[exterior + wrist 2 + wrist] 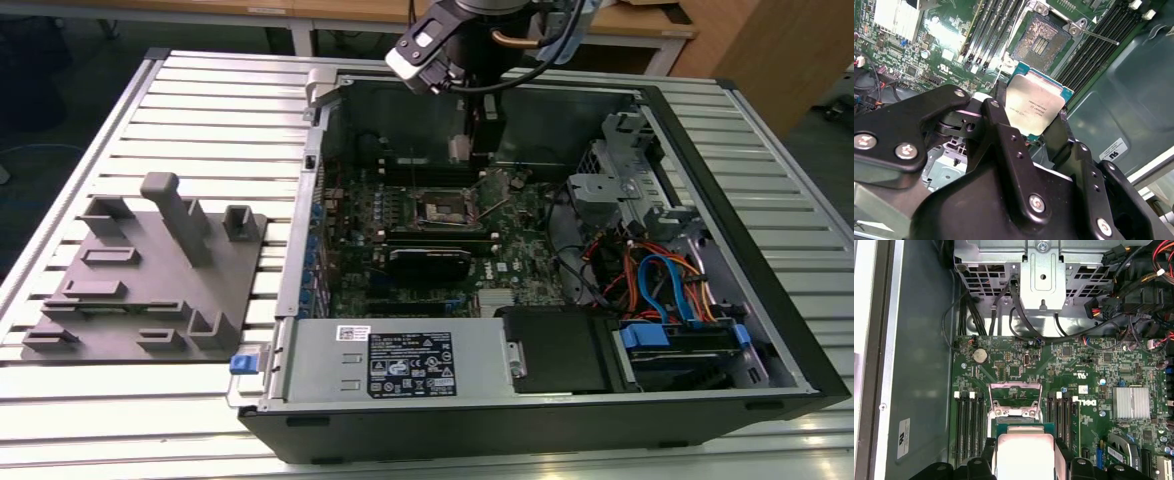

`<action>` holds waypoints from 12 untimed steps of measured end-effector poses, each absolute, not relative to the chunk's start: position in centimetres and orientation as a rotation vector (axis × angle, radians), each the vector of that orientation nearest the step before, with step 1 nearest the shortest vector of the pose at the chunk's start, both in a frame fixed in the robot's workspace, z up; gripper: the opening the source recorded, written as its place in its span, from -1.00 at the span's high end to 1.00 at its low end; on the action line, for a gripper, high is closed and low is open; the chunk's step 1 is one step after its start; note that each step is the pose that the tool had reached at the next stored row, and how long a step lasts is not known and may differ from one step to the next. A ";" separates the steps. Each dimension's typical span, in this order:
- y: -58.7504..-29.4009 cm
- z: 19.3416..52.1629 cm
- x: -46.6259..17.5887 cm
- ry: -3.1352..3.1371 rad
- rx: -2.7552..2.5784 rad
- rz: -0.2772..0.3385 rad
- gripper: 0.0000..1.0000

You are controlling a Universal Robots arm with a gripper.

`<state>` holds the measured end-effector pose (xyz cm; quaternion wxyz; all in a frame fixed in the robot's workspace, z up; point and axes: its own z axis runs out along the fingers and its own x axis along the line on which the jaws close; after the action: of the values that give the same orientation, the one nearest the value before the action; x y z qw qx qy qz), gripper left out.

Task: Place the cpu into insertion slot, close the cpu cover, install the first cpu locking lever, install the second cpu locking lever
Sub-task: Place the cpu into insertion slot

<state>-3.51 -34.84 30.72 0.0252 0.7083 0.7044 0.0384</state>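
While the gripper [1031, 114] hangs inside the open computer case [534, 430], its jaws pinch the cpu [1035, 105] by two opposite edges, its silver top showing in both wrist views. It sits above the green board [1089, 385], near the bare insertion slot [1040, 42] but apart from it. The cpu cover [1015, 386] stands raised.

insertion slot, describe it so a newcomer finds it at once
Look inside the open computer case, at the green motherboard. Near the board's middle sits the insertion slot: a small square socket with a silvery rim, unlike the long narrow black slots beside it.
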 end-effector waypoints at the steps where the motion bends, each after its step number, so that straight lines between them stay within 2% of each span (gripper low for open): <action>1: -34.8 30.7 -3.5 2.178 2.190 0.119 -0.08; 12: -34.8 29.3 -4.3 2.183 2.185 0.119 -0.08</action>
<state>-4.30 -34.77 29.29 0.0251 0.7067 0.7061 0.0385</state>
